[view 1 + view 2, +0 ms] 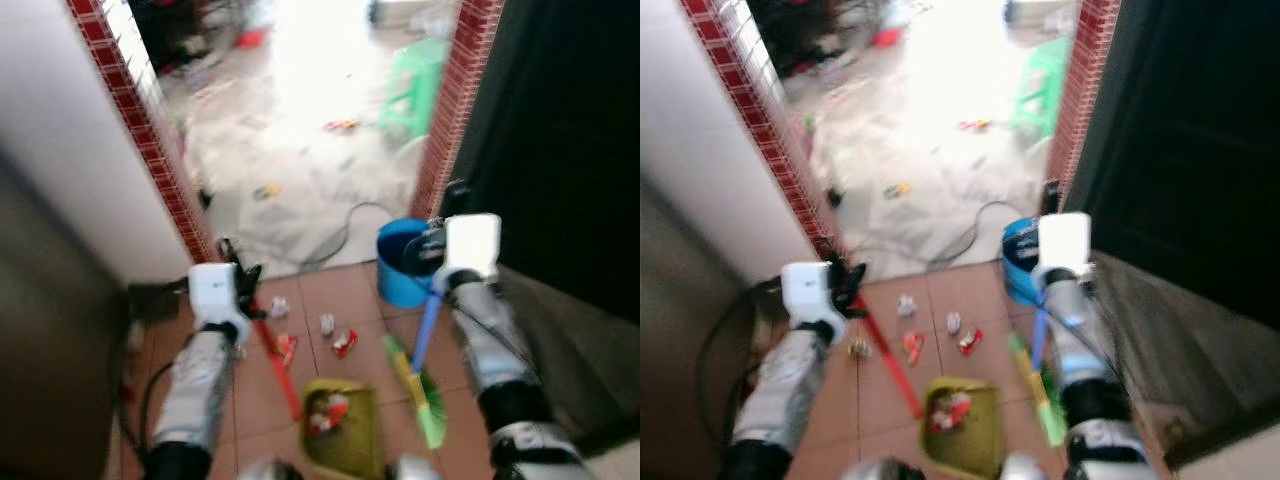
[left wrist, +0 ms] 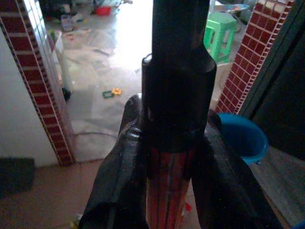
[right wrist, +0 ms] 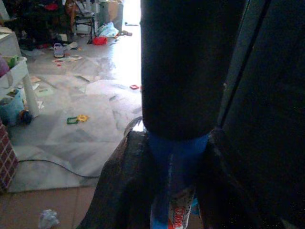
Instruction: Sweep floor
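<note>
My left gripper (image 1: 243,282) is shut on the red handle (image 2: 167,191) of a yellow-green dustpan (image 1: 345,432), which rests on the tiled floor close in front of me with red and white litter inside. My right gripper (image 1: 433,262) is shut on the blue handle (image 3: 174,167) of a broom, whose green bristles (image 1: 428,405) touch the floor right of the dustpan. Loose litter lies ahead of the pan: a white paper ball (image 1: 278,307), another white scrap (image 1: 327,323) and a red wrapper (image 1: 344,343).
A blue bucket (image 1: 398,265) stands by the right door post. Red-tiled door frames (image 1: 150,140) flank a doorway into a bright room with a green stool (image 1: 415,85), a cable (image 1: 340,235) and scattered toys. A dark door (image 1: 560,150) is on the right.
</note>
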{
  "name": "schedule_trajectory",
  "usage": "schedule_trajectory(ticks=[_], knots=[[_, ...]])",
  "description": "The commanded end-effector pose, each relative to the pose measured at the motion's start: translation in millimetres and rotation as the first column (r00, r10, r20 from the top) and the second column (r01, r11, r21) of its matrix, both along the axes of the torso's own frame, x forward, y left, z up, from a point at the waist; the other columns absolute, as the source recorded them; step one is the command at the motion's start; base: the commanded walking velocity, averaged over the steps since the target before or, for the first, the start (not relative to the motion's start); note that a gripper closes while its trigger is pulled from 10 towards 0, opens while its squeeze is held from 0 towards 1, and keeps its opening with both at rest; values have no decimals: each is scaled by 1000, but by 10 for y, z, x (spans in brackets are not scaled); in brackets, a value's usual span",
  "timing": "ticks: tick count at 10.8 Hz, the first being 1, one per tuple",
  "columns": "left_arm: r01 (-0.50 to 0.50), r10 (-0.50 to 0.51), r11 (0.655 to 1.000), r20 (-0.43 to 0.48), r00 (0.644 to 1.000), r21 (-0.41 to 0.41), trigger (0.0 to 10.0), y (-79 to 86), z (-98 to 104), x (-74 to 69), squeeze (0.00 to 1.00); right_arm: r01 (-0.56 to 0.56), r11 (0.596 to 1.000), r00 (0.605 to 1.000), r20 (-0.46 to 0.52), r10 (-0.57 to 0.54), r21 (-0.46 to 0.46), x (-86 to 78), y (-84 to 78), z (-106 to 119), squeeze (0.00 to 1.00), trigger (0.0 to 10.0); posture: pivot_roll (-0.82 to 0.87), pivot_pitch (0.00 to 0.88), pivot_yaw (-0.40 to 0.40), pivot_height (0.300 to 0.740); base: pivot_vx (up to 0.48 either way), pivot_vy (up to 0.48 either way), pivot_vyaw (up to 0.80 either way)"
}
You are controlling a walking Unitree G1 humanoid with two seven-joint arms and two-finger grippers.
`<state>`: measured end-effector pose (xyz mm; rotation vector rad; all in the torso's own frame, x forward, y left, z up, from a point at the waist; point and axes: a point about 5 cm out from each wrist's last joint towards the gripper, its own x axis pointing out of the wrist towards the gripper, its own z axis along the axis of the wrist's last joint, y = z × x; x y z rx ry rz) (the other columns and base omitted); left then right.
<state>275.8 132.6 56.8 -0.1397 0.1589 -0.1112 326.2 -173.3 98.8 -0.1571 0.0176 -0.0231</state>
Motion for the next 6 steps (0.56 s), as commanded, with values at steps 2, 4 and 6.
schedule_trajectory(ticks=[2,4,6], knots=[[8,-8,1000,41,999,-13,10000,-53,97,41,0,8,1000,999,42,-8,-1,31,-37,110,0,10000,-143,0,75,740,0,480,0],[-20,21,999,32,999,-27,10000,-103,61,26,0,-19,1000,999,37,19,-11,66,-14,130,0,10000,-121,0,13,740,0,0,0],[-67,68,997,33,997,-41,10000,-89,47,-7,0,-100,995,994,32,100,-29,151,128,172,0,10000,-86,0,-38,740,0,0,0]])
